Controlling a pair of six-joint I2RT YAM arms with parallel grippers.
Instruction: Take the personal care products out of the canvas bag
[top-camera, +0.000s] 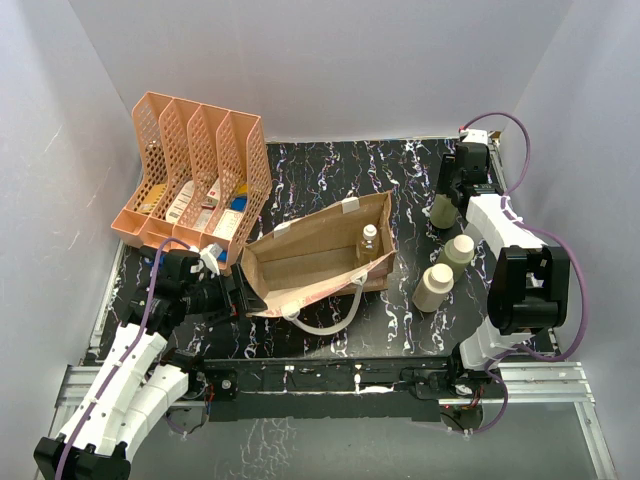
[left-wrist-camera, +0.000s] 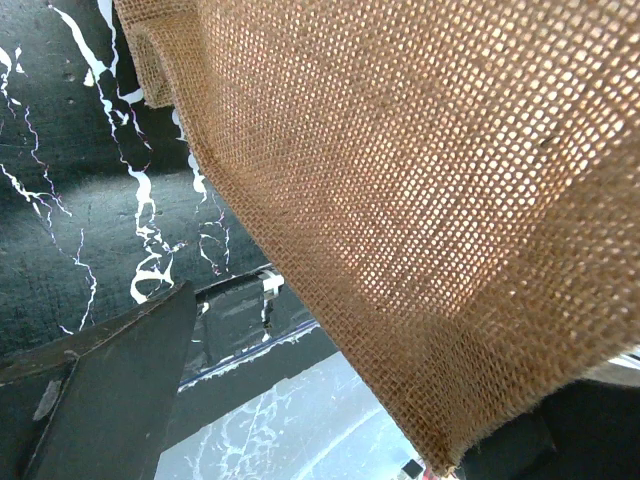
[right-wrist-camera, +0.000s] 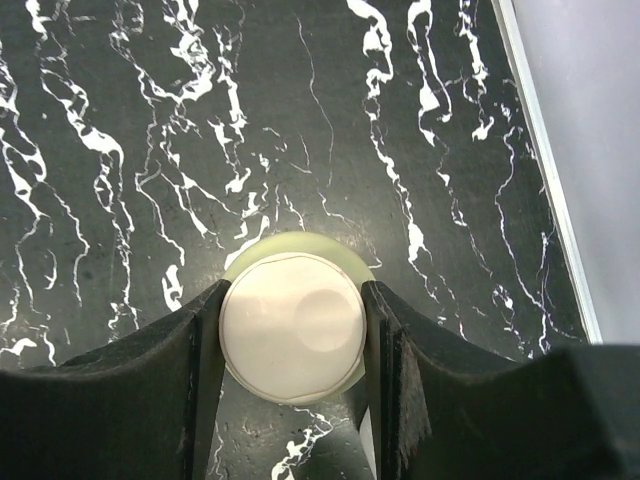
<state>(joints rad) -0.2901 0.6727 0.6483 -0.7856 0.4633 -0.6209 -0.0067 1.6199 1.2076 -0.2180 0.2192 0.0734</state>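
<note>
Right claw (right-wrist-camera: 292, 296) is clenched on a pale yellow-green round bottle with a white disc cap (right-wrist-camera: 292, 338), fingers (right-wrist-camera: 120, 390) pressed to opposite sides of the cap. This bottle is upright at 2 o'clock of the black white-veined marble-pattern worktop (top-camera: 330, 170); contact with the surface cannot be confirmed. Left claw (top-camera: 236, 296) is released, jaws spread wide at the 8 o'clock end of the tan-brown rectangular burlap tote bag (top-camera: 330, 286). In the wrist view the woven end wall lies between the jaws, with a gap beside the lower-left finger (left-wrist-camera: 100, 400). Bag sits at worktop centre, mouth open upward, white loop handle (top-camera: 330, 322) draped off its 6 o'clock side. One small clear bottle with white cap (top-camera: 368, 240) stands inside the bag toward its 2 o'clock end. Outside it, at 3 to 4 o'clock, stand the farther beige bottle (top-camera: 458, 253) and the nearer beige bottle (top-camera: 434, 287), both upright, round-capped, close together and apart from the bag. Orange-pink mesh file rack (top-camera: 195, 170) stands at 10 o'clock, one corner just beside the bag's rear rim, holding small boxes and blue items.
</note>
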